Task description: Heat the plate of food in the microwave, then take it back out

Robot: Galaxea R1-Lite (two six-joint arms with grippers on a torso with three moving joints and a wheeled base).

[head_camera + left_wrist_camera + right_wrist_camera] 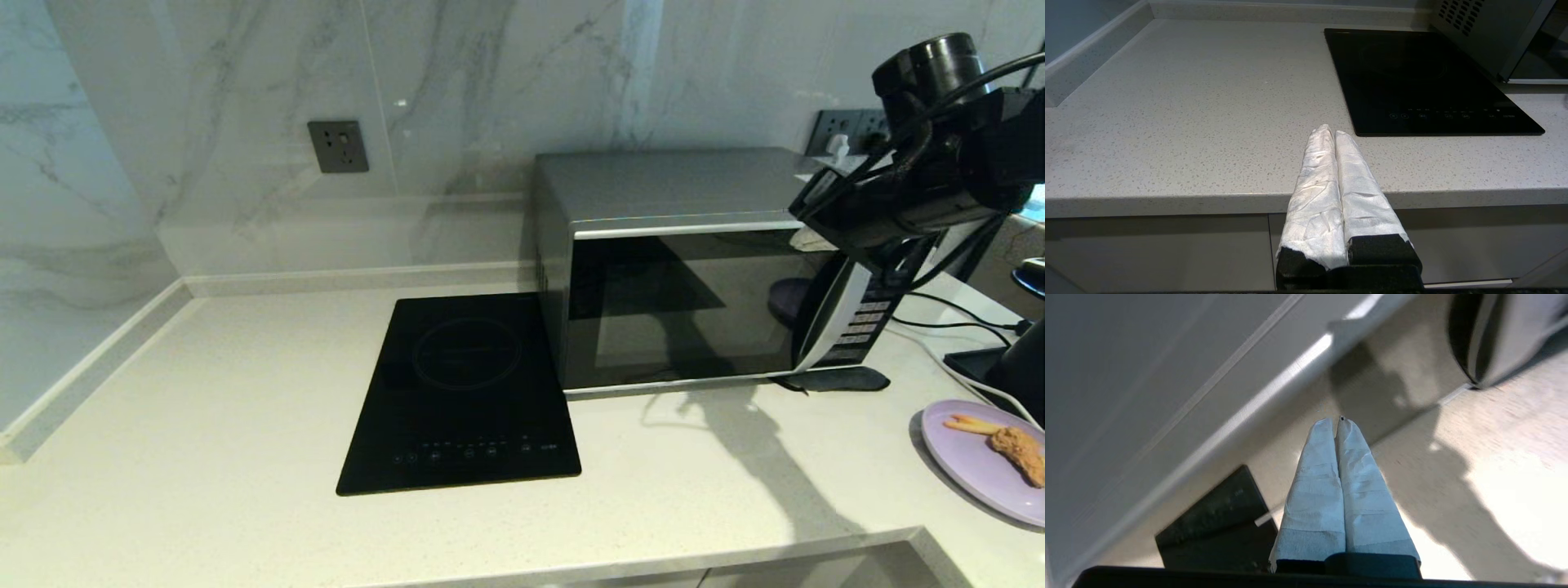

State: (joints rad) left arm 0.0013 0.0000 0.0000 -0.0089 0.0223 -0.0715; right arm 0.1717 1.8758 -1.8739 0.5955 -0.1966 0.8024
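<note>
right gripper (1336,424): pressed together, empty, raised by microwave (678,269) handle | left gripper (1331,132): pressed together, parked off counter edge near cooktop (465,396) | plate of food (984,457): on counter right of microwave (door closed)

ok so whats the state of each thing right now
microwave: door shut
plate of food: on the counter, right of the microwave
cooktop: bare, no lights showing
right gripper: shut, empty, raised by the microwave
left gripper: shut, empty, parked at the counter edge
</note>
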